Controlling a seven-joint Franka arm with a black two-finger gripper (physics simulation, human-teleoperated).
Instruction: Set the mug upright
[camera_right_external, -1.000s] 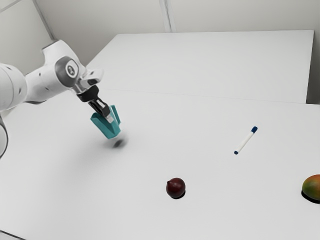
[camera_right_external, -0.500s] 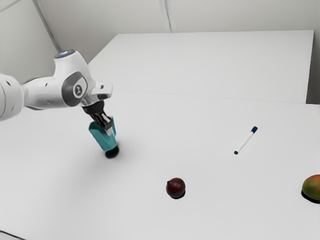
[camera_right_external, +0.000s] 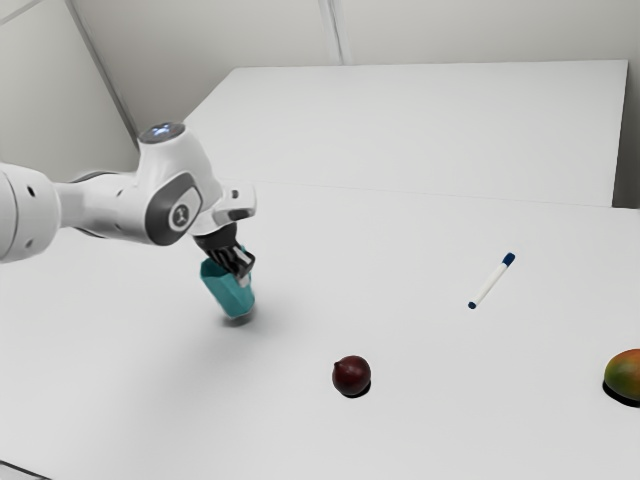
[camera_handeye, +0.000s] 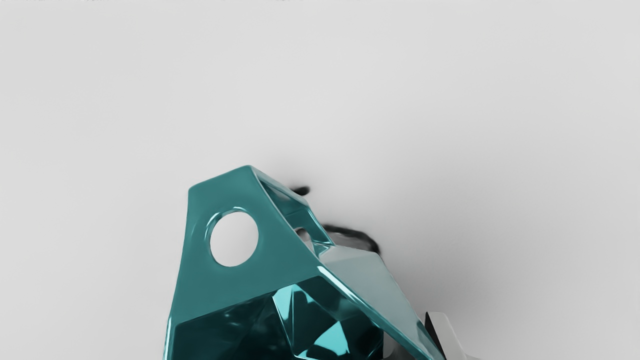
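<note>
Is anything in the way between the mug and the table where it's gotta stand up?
Nothing that I can see. The gripper holds the mug tilted, low over the table. The dark fruit is off toward the exterior view's right, not under it.

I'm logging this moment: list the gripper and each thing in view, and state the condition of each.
Gripper: shut on the mug's wall
Mug: held, tilted, not yet upright
Marker: lying on its side on the table, away from the gripper
Dark red fruit: resting on the table, untouched
Mango: resting on the table, partly outside the exterior view
</note>
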